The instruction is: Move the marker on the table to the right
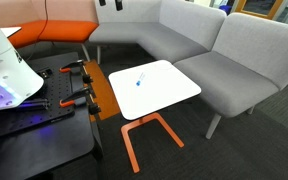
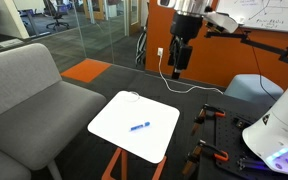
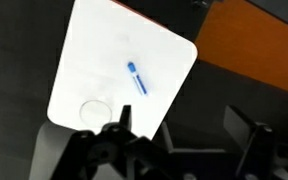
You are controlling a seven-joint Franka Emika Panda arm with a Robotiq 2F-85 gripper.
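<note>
Gripper [image 3: 179,138] fingers [image 3: 114,135] at wrist-view bottom — spread wide, holding nothing, well above table [image 2: 114,128]. Marker [image 3: 137,77] flat on white top, abt mid-table, apart from all 4 edges, lying diagonal to them. Faint ring mark [image 3: 92,112] near 1 corner. Black workbench [image 1: 34,115] w/ clamps [image 1: 76,70] just beside 1 table edge — grey sofa [image 1: 184,40] past 2 others.

- We see a grey sofa [image 1: 184,40] running round the corner, with an orange seat [image 1: 59,32] adjoining it.
- We see a black workbench [image 1: 34,125] carrying orange-handled clamps [image 1: 77,70].
- In an exterior view we see a glass wall [image 2: 79,30] with office chairs [image 2: 54,12] behind it, and a scribbled whiteboard [image 2: 269,12].
</note>
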